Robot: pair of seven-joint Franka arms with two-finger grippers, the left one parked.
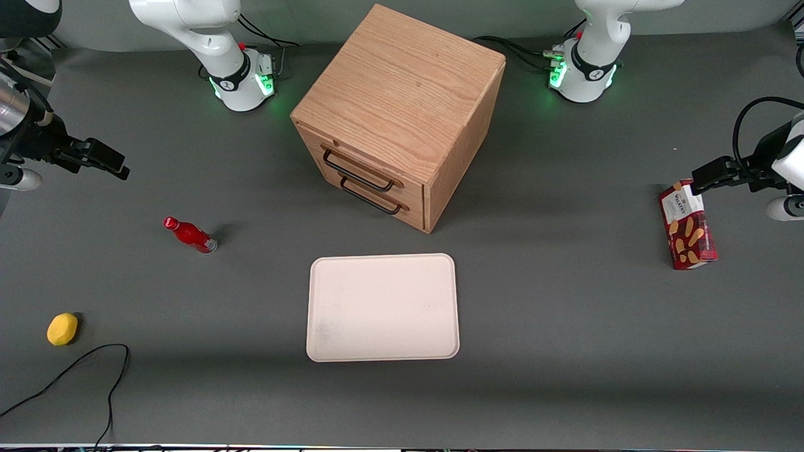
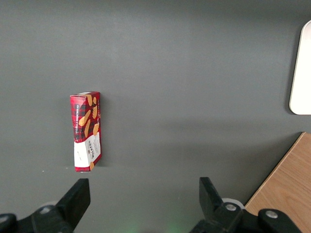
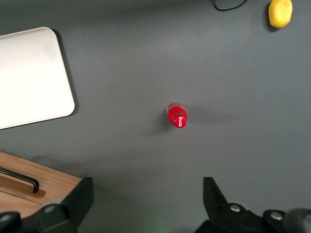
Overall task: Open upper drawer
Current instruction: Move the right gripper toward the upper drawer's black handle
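The gripper (image 1: 116, 164) hangs wide open, holding nothing, well apart from the wooden cabinet (image 1: 402, 81). The upper drawer (image 1: 361, 164) is shut, well away from the fingers (image 3: 77, 199). It looks stiff and should slide. Grab its thin black handle (image 1: 359, 171) in the middle.

**Even overhead light, soft shadows, sharp frames**

The scene was evenly and fairly brightly lit from above. The wooden cabinet (image 1: 402, 107) threw a broad, soft shadow across the grey table (image 1: 565, 345) toward the parked arm's end. The red bottle (image 1: 190, 235) and the yellow fruit (image 1: 62, 329) cast short, faint shadows. Green status lights glowed at both arm bases, tinting the mat beside them. The cream tray (image 1: 382, 307) looked bright but not blown out. The gripper (image 3: 148, 204), open over the table near the bottle, showed dark and slightly soft in the right wrist view.
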